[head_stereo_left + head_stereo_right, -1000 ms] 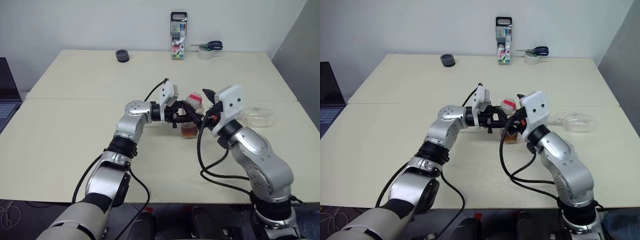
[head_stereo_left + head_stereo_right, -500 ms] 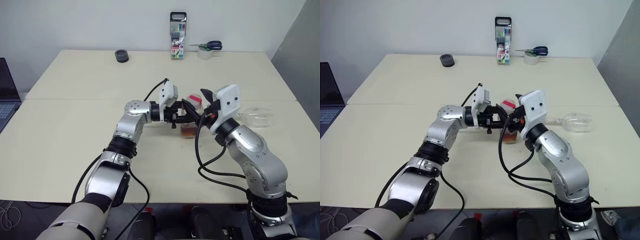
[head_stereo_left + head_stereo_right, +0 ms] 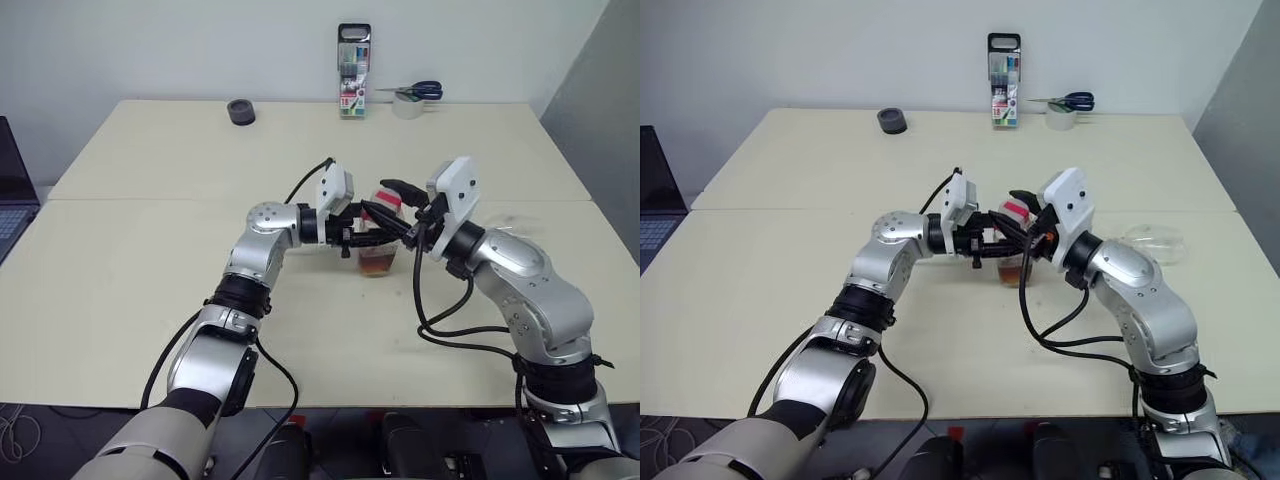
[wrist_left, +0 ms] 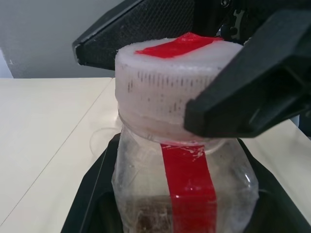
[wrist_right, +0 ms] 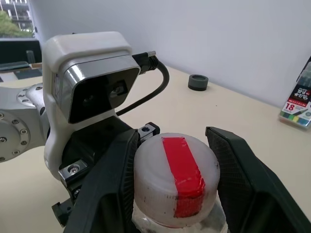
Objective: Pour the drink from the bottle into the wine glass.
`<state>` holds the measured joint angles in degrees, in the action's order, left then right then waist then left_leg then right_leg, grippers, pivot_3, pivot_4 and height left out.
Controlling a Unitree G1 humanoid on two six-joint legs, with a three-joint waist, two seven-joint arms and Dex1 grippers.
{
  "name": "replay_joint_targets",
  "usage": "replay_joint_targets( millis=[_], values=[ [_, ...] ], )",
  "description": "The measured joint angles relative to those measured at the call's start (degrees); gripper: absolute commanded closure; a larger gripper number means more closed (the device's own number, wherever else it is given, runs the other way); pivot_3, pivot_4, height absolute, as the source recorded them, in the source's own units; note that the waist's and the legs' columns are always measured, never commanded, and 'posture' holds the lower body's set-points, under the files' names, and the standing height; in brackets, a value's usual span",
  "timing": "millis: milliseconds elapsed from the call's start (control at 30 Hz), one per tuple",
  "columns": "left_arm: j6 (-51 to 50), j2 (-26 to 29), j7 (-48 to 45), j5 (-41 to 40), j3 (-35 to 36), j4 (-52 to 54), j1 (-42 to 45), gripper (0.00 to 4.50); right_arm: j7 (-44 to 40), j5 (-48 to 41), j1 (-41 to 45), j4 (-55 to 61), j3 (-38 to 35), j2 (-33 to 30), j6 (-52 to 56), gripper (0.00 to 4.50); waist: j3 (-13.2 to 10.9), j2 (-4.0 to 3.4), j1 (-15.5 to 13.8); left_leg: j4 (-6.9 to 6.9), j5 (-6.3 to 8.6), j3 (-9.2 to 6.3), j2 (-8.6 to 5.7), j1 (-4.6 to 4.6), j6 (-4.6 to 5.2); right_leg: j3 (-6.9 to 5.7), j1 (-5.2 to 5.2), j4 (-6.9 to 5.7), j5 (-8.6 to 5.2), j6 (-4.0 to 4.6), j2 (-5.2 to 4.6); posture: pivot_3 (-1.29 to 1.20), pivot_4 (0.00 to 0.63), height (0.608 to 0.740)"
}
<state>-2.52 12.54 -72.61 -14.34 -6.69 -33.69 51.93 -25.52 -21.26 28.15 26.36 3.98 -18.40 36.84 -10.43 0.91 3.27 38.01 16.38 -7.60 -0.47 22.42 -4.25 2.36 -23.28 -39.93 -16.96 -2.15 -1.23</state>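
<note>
Left eye view, 1 bottle (image 3: 378, 243) clamped by left gripper (image 3: 372, 225), right gripper (image 5: 176, 187) pinching 1 cap (image 5: 176, 180)

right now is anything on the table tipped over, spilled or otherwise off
Yes: the clear stemmed wine glass lies on its side on the cream table, to the right of the right arm, not upright for pouring. No spill shows. The small clear plastic bottle stands upright, its red-and-white cap still on between the right gripper fingers.

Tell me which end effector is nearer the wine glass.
Right. The right end effector sits at the bottle's cap, closer to the wine glass; the left end effector grips the bottle beyond it.
</note>
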Motion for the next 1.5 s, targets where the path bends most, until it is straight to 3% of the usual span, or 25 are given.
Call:
replay_joint_targets(
  millis=[100, 200, 367, 500, 567, 733, 900, 1033, 1233, 1500],
  values=[
    [-0.9, 0.7, -0.1, 0.0, -0.2, 1.1, -1.3, 2.58, 3.5, 1.7, -2.4, 1.3, 1.2, 3.5, -0.3, 2.60, 0.0, -0.01, 0.0, 0.02, -0.01, -0.01, -0.01, 0.00, -0.01, 0.01, 0.00, -0.02, 0.00, 0.00, 0.00, 0.00, 0.150, 0.740],
    [-1.0, 0.9, -0.3, 0.0, -0.3, 2.0, -1.9, 2.58, 1.3, 1.7, -2.4, 1.2, 1.5, 1.9, -1.1, 2.60, 0.0, -0.01, -0.2, 0.09, -0.01, -0.01, -0.05, 0.03, -0.01, 0.00, 0.01, -0.01, 0.00, 0.00, -0.02, 0.00, 0.150, 0.740],
    [-0.1, 0.5, -1.2, -0.3, -0.9, 2.7, -1.4, 2.60, -22.5, -4.7, 10.6, -11.3, 1.6, -13.3, -1.5, 2.60, 0.0, 0.00, 0.0, 0.06, 0.11, 0.04, -0.04, -0.07, 0.22, -0.01, 0.08, 0.01, 0.00, -0.01, 0.01, 0.00, 0.150, 0.740],
    [0.2, 0.4, -2.0, -0.4, -1.4, 2.6, -0.6, 2.61, -34.3, -6.5, 18.3, -20.0, 3.1, -17.0, 0.1, 2.60, 0.0, 0.00, 0.1, -0.03, 0.11, 0.01, 0.05, -0.09, 0.22, -0.04, 0.05, 0.00, 0.00, 0.01, 0.07, 0.00, 0.150, 0.740],
    [0.2, 0.5, -2.0, -0.4, -1.5, 2.5, -0.7, 2.61, -34.3, -6.5, 18.1, -20.5, 3.0, -16.5, 0.2, 1.88, 0.0, 0.00, 0.1, -0.02, 0.10, 0.05, 0.03, -0.05, 0.19, 0.00, 0.00, 0.01, 0.00, 0.01, 0.02, 0.00, 0.150, 0.740],
    [-0.2, 0.5, -0.9, -0.3, -1.5, 2.3, -0.8, 2.61, -24.6, -5.1, 13.0, -16.1, -0.5, -13.3, -0.4, 0.27, 0.0, 0.00, -0.2, 0.08, -0.01, -0.07, -0.03, 0.11, 0.00, -0.03, -0.03, 0.00, 0.00, 0.01, -0.14, 0.00, 0.150, 0.740],
    [-0.8, 0.7, 0.4, -0.3, -1.2, 0.9, -0.6, 2.61, -13.6, -5.2, 3.1, 0.5, -6.4, -13.8, 5.0, 0.24, 0.0, 0.00, -0.9, 0.11, -0.01, -0.07, -0.10, 0.19, 0.00, -0.03, -0.05, 0.03, 0.01, 0.00, -0.19, 0.00, 0.150, 0.740],
    [-0.8, 0.4, 1.0, -0.3, -1.2, -0.9, -0.1, 2.61, -0.7, -2.6, -5.3, 11.4, -4.1, -6.1, 8.5, 0.24, 0.0, 0.00, -0.7, 0.09, -0.01, -0.04, -0.05, 0.13, 0.00, 0.01, -0.07, -0.04, 0.00, 0.00, -0.04, 0.00, 0.150, 0.740],
    [-0.5, -1.1, 1.2, -0.2, -1.3, -2.2, 0.8, 2.61, 14.4, 7.3, -6.0, 13.2, 4.1, 3.7, 8.3, 0.24, 0.0, -0.03, 0.0, 0.08, -0.06, -0.03, -0.02, 0.05, 0.00, 0.01, -0.06, -0.09, 0.00, 0.00, 0.03, 0.00, 0.150, 0.740],
    [0.4, -1.2, 1.2, -0.1, -1.3, -2.3, 0.8, 2.63, 21.9, 12.3, -6.3, 10.3, 5.3, 11.8, 5.6, 0.24, 0.0, -0.03, 0.0, 0.07, -0.06, -0.03, -0.03, 0.06, 0.00, 0.02, -0.06, -0.07, 0.00, 0.00, 0.01, 0.00, 0.150, 0.740]
  ],
)
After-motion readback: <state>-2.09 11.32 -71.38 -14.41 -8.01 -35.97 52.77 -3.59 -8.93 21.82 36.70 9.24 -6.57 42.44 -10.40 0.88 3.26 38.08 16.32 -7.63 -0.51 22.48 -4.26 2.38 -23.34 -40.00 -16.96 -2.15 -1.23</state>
